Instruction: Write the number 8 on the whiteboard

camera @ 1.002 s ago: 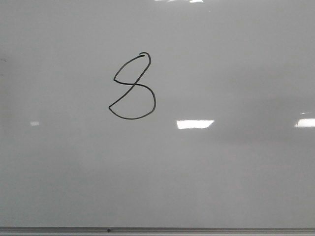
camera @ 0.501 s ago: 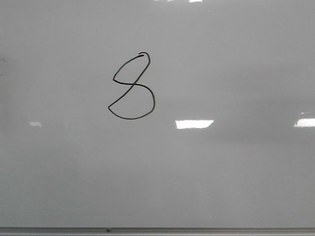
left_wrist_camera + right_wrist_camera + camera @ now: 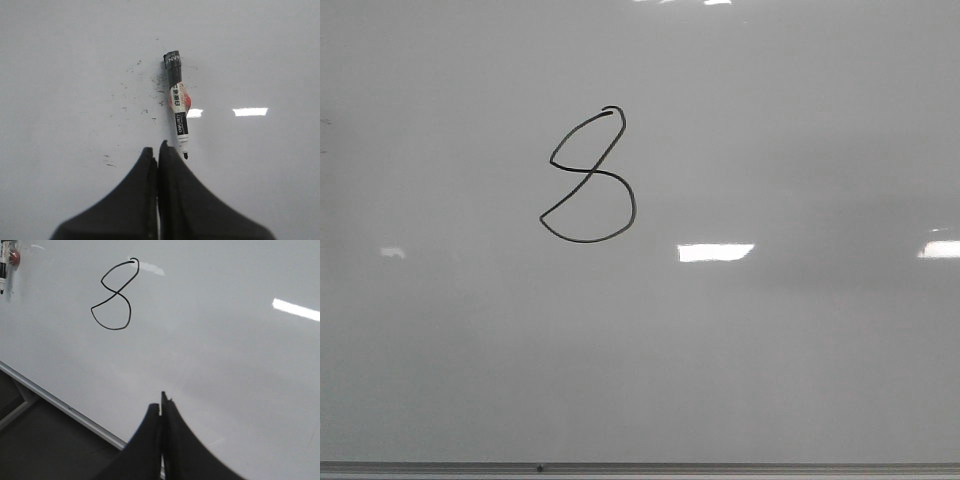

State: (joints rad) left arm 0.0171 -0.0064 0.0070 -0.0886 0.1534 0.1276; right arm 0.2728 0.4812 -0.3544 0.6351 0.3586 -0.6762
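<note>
The number 8 (image 3: 588, 176) is drawn in thin black line on the whiteboard (image 3: 770, 350), left of centre in the front view, slanted, with a small hook at its top. It also shows in the right wrist view (image 3: 114, 295). No gripper shows in the front view. My left gripper (image 3: 157, 150) is shut and empty; a marker pen (image 3: 177, 107) lies on the whiteboard (image 3: 65, 75) just beyond its tips, its nib toward the fingers. My right gripper (image 3: 161, 409) is shut and empty above the whiteboard (image 3: 225, 365), well clear of the 8.
The board's grey metal edge strip (image 3: 640, 467) runs along the near side and shows in the right wrist view (image 3: 60, 402), with dark floor beyond it. Small black ink specks (image 3: 145, 100) dot the board near the marker. The marker's end shows in the right wrist view (image 3: 5, 265).
</note>
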